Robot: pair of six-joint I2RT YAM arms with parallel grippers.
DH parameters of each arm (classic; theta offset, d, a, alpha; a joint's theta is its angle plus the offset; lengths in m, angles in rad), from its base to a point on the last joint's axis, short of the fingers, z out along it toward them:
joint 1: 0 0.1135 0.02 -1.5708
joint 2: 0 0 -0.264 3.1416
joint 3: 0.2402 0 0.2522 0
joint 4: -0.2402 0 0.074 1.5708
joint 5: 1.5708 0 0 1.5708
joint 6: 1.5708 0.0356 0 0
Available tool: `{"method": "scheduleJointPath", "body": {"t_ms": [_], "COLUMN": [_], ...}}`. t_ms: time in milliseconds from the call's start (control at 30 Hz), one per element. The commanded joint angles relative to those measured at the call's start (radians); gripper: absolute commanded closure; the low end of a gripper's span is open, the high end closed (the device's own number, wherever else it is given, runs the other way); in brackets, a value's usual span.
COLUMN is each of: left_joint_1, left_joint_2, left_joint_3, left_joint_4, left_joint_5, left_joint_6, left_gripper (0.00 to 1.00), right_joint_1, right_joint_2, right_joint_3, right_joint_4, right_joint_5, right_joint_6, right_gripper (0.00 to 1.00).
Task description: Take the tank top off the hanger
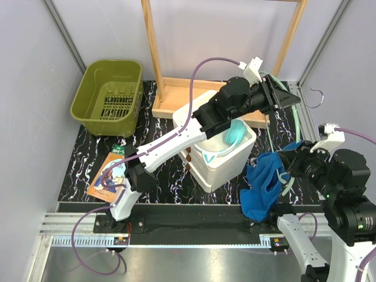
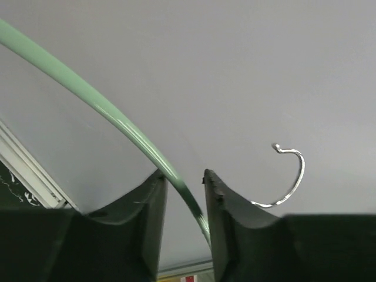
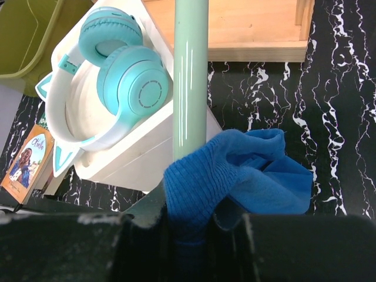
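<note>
Left wrist view: left gripper [image 2: 185, 176] narrowly straddles the hanger [image 2: 106, 108]; right wrist view: right gripper [image 3: 189, 222] pinches the tank top [image 3: 264, 170].

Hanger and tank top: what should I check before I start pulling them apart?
1. Left pincer straddles the hanger: ok.
2. Left pincer clamped firmly: not yet; a gap shows beside the bar.
3. Right pincer shut on the tank top: ok.
4. Right pincer gripping fabric only, not the bar inside: cannot tell.
5. Tank top off the hanger: not ok; fabric wraps the bar.
6. Hook clear of the wooden rack: ok.
</note>
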Motion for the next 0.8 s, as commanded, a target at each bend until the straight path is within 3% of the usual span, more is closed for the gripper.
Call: {"method": "scheduleJointPath", "body": {"t_ms": [0,100,267,300,333,400,433,533,767], "left_joint_1": [0.002,0.009,0.049,0.054,0.066,0.074,0.083,0.098,0.117], "left_joint_2": [0.011,0.023,0.056,0.065,0.068,0.065,0.063,0.053,0.007], "left_joint_3": [0.045,0.051,0.108,0.122,0.131,0.143,0.145,0.148,0.137], "left_joint_4": [0.071,0.117,0.205,0.214,0.217,0.236,0.240,0.237,0.204], "left_joint_5": [-0.009,-0.011,-0.008,-0.017,-0.020,-0.034,-0.037,-0.055,-0.085], "left_joint_6": [0.001,0.007,0.007,0.007,0.001,-0.008,-0.013,-0.047,-0.129], "left_gripper": [0.79,1.00,1.00,1.00,1.00,1.00,1.00,1.00,1.00], "right_joint_1": [0.003,0.003,0.003,0.003,0.003,0.001,0.003,0.001,0.003], "right_joint_2": [-0.023,-0.014,0.018,0.017,0.014,0.009,0.008,0.002,0.000], "right_joint_3": [-0.004,-0.006,0.019,0.019,0.019,0.013,0.010,0.013,0.049], "right_joint_4": [0.099,0.091,0.075,0.065,0.061,0.030,0.016,-0.040,-0.097], "right_joint_5": [-0.018,0.042,0.091,0.094,0.111,0.138,0.157,0.172,0.157], "right_joint_6": [0.009,0.020,0.034,0.036,0.046,0.060,0.071,0.079,0.083], "right_gripper": [1.00,1.00,0.88,0.80,0.62,0.36,0.16,0.01,0.00]}}
